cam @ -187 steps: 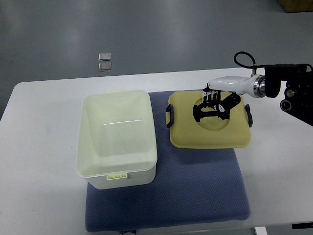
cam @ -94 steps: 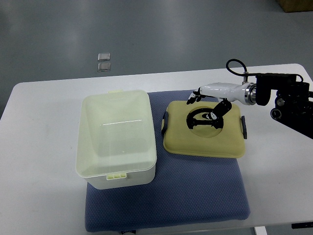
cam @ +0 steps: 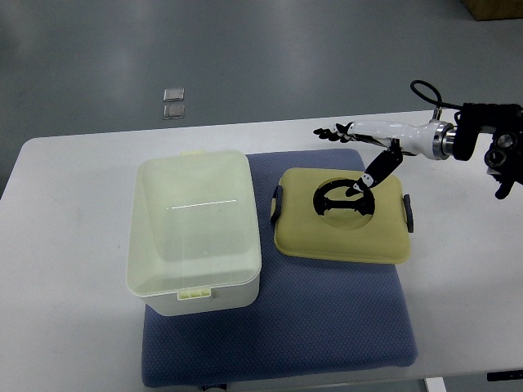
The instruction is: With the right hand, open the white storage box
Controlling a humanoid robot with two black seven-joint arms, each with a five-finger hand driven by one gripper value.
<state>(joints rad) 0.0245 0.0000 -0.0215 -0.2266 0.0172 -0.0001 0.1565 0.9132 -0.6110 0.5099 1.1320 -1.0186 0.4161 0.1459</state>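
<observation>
One white storage box [cam: 194,233] stood open on the left part of a blue mat [cam: 327,318] on the table [cam: 65,269], its pale lid [cam: 341,216] lying flat beside it on the mat's right part. Reaching in from the right edge, the right robot hand [cam: 359,151] hung over the lid's far side with fingers spread and holding nothing, its dark thumb [cam: 372,173] pointing down at the black ring handle [cam: 343,198] in the lid's middle
</observation>
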